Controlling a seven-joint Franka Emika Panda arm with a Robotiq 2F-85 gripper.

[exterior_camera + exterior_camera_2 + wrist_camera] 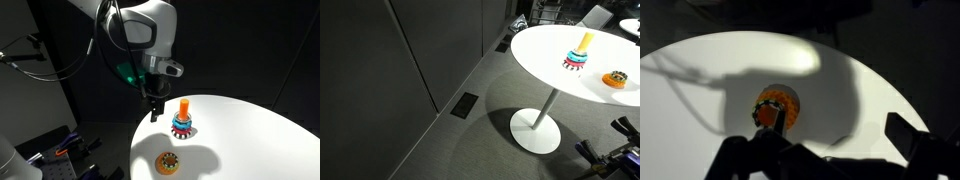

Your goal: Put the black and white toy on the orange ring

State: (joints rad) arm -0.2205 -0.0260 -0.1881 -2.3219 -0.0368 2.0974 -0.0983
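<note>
The orange ring (168, 163) lies flat on the white round table (240, 140), near its front edge. A small dark speckled piece, the black and white toy (168, 158), seems to sit on top of the ring. Both also show in an exterior view, the ring (615, 81) with the toy (616, 76) on it. In the wrist view the ring (788, 100) lies ahead of the fingers, and the toy on it is hard to make out. My gripper (154, 112) hangs above the table, behind the ring and apart from it. Its fingers (830, 150) are spread wide and empty.
A red-and-blue ringed stack with an upright orange peg (182, 122) stands on the table to my left; it also shows in an exterior view (577, 56). The table has a single pedestal foot (536, 132). Dark walls surround the scene.
</note>
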